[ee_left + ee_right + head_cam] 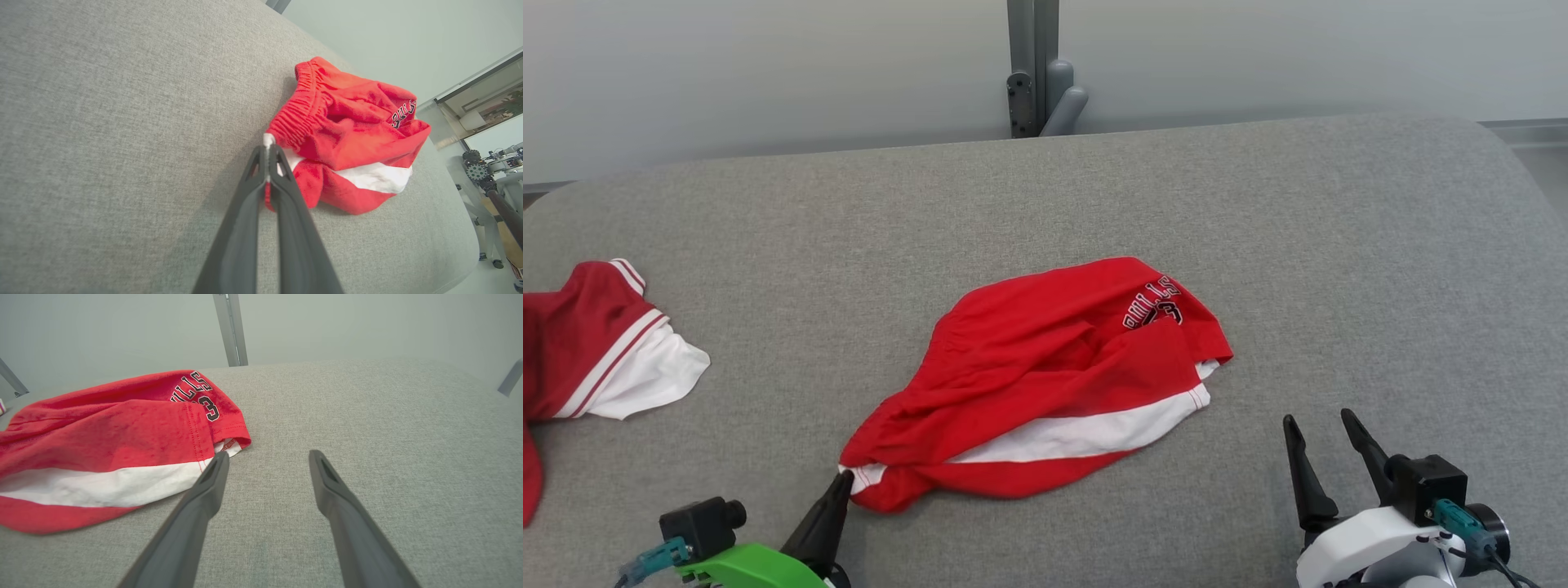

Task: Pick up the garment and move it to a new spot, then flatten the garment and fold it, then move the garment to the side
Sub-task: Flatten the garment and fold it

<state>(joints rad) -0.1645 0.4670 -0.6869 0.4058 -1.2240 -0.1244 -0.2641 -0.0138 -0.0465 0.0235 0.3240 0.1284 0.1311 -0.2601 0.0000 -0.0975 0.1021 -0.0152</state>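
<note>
The garment [1045,376] is a pair of red shorts with a white side stripe and black lettering, lying crumpled in the middle of the grey cushion [1045,212]. My left gripper [843,482] is shut on the garment's near-left corner, at the white end of the waistband. In the left wrist view the two fingers of the left gripper [268,157] pinch the red and white cloth of the garment [351,139]. My right gripper [1321,421] stands open at the lower right, apart from the cloth. In the right wrist view the right gripper [267,459] has its left finger close to the hem of the garment [102,457].
A second red and white garment [596,343] lies at the cushion's left edge. A grey post and bracket [1033,69] stand behind the cushion against a pale wall. Bare grey fabric stretches to the right and behind the shorts. Other robot hardware [490,171] stands beyond the cushion's edge.
</note>
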